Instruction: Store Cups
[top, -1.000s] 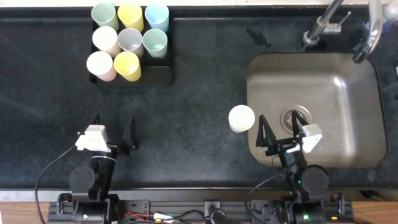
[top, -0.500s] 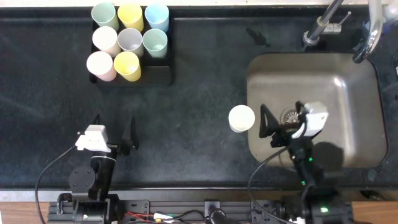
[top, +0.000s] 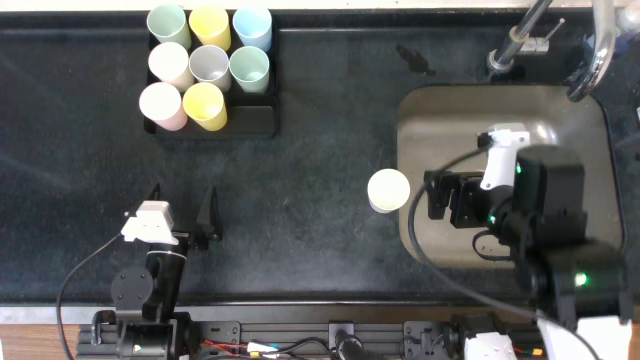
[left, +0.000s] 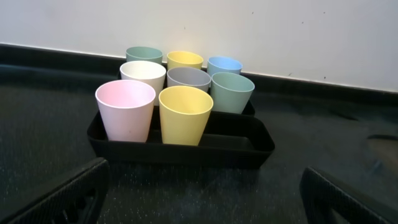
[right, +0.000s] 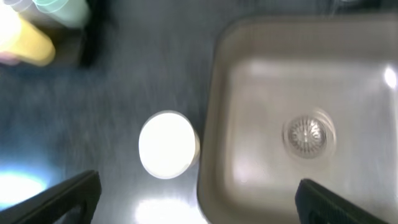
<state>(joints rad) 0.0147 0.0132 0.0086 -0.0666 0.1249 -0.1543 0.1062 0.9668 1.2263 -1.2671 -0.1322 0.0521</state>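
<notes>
Right gripper (top: 432, 197): spread wide and holding nothing. We see it above the left part of the sink (top: 560, 130), just right of the white cup (top: 388, 190) and not touching it.
Left gripper (top: 184, 192): also spread wide and empty, low over the counter (top: 320, 230) at the near left, facing the tray (top: 255, 120).
Change: in the last second the right arm has lifted and swung farther from its base, out over the sink. The left arm and the white cup have not moved.
White cup: alone on the counter, close to the sink's left rim.
Tray: black, at the far left, and we count eight cups (top: 206, 64) standing in it. The far row is green, yellow, blue; the middle row cream, grey, green; the near row pink and yellow, with the near right corner bare.
</notes>
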